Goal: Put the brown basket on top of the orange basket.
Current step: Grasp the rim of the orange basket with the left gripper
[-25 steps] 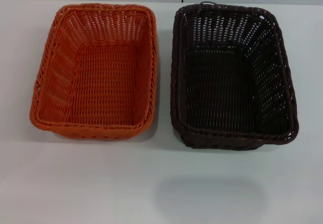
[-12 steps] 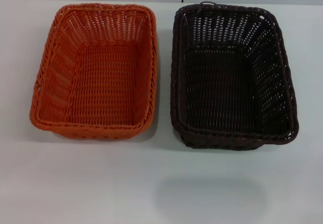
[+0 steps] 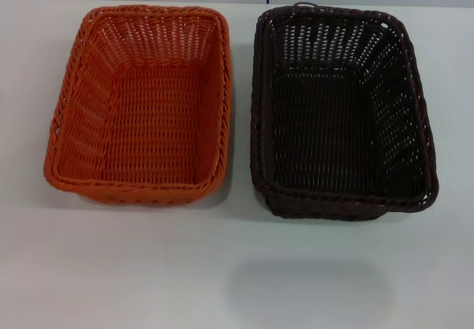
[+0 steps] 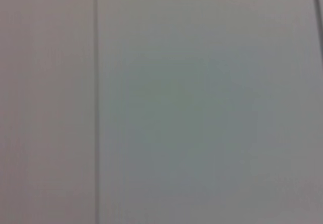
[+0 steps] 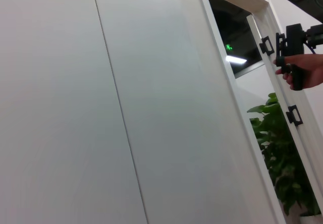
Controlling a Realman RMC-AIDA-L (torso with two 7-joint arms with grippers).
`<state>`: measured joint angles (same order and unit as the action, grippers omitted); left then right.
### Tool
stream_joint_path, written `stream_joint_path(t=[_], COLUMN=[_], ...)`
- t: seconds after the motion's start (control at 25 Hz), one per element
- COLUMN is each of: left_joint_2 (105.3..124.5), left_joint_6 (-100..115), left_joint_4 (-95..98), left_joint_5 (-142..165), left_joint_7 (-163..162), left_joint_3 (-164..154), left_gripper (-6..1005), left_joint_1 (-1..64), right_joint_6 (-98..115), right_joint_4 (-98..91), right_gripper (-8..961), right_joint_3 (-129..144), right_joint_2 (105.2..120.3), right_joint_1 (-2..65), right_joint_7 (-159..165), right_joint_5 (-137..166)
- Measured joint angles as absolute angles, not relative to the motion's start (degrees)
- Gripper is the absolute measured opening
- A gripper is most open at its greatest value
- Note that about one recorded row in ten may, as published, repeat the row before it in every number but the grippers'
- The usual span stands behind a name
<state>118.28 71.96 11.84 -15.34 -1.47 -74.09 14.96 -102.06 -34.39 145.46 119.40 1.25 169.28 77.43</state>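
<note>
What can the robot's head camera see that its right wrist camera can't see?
Only the head view shows the two baskets: the orange basket toward the robot's left and the brown basket toward its right, side by side and apart on the white table. Both baskets are empty. Only the right wrist view shows a leafy green plant and a person's hand holding a dark device. They share very little: pale white surfaces, and neither shows a robot gripper.
</note>
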Motion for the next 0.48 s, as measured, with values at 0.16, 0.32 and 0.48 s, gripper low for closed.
stream_joint_path(t=[0.16, 0.32, 0.48], left_joint_2=[118.04, 117.98, 117.68], left_joint_6=[67.97, 56.92, 33.86], left_joint_4=[18.62, 29.24, 47.66], left_joint_5=[-14.93, -11.63, -4.86], left_joint_7=[2.15, 2.91, 1.46], left_joint_3=[-77.96, -78.67, -78.81], left_gripper=[832, 830, 829], left_joint_1=[14.62, 12.57, 9.87], right_joint_6=[-101.14, -100.91, -100.43], right_joint_4=[-34.05, -33.97, -33.13], right_gripper=[809, 809, 808], right_joint_3=[145.53, 145.55, 145.56], right_joint_2=[119.28, 119.22, 119.15], right_joint_1=[2.01, 2.18, 2.23], right_joint_7=[169.28, 169.28, 169.28], right_joint_5=[77.48, 77.5, 77.53])
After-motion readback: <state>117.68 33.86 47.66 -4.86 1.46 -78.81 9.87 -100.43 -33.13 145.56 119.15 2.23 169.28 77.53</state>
